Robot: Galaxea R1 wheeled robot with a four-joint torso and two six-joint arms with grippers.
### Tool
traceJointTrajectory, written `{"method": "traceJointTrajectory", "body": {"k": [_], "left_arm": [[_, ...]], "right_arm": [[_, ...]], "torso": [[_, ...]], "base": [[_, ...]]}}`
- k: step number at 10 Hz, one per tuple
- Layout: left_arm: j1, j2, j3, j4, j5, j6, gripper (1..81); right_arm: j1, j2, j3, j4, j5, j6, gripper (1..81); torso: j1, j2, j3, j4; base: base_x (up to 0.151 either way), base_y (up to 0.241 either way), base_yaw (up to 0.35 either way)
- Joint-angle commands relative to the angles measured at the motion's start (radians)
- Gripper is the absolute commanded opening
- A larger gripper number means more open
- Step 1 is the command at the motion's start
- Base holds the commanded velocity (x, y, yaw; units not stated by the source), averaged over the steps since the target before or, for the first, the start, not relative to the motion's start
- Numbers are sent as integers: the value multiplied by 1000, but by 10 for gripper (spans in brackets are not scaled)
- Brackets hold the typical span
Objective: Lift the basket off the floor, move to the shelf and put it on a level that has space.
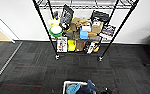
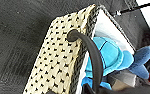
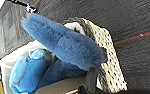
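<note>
Your basket (image 1: 74,87) sits low and close in front of you, soft blue toys inside, with the shelf (image 1: 81,30) straight ahead across the floor (image 1: 28,65), well apart. You cannot tell either claw's state from these views.

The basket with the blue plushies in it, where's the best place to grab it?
Probably by the dark looped handle on each short end of the basket, coming in from both sides. Blue plush toys stick up over the white rim, so reaching in from above looks awkward.
</note>
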State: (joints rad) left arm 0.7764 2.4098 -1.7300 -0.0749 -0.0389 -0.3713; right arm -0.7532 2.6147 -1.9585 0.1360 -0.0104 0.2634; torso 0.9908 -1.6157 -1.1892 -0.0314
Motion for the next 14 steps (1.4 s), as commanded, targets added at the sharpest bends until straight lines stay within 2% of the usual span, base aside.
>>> {"method": "traceJointTrajectory", "body": {"k": [1,4,5,6,9,10,12,14], "left_arm": [[-79,-55,84,-25,5,-21,10],[-78,-35,78,-19,7,-18,10],[-76,-26,73,-17,7,-18,10],[-78,-17,69,-17,7,-18,10],[-97,37,66,-23,5,-20,10],[-104,51,69,-25,7,-21,10],[-108,45,90,-25,5,-29,10],[-110,8,125,-25,-1,-34,10]], "right_arm": [[90,-39,72,-12,-39,4,10],[93,-43,77,-10,-39,4,10],[94,-48,83,-6,-37,4,10],[93,-57,92,1,-36,4,10],[102,-97,156,14,-20,8,10],[105,-106,179,14,-17,32,10],[105,-118,207,16,24,42,10],[107,-118,211,16,24,42,10]], "torso": [[-63,97,62,0],[-130,200,120,0],[-149,230,116,0],[-175,269,88,0],[-240,369,97,0],[-263,404,97,0],[-306,470,97,0],[-349,537,189,0]], "base": [[0,0,0],[0,0,0],[0,0,0],[0,0,0],[0,0,0],[0,0,0],[0,0,0],[0,0,0]]}}
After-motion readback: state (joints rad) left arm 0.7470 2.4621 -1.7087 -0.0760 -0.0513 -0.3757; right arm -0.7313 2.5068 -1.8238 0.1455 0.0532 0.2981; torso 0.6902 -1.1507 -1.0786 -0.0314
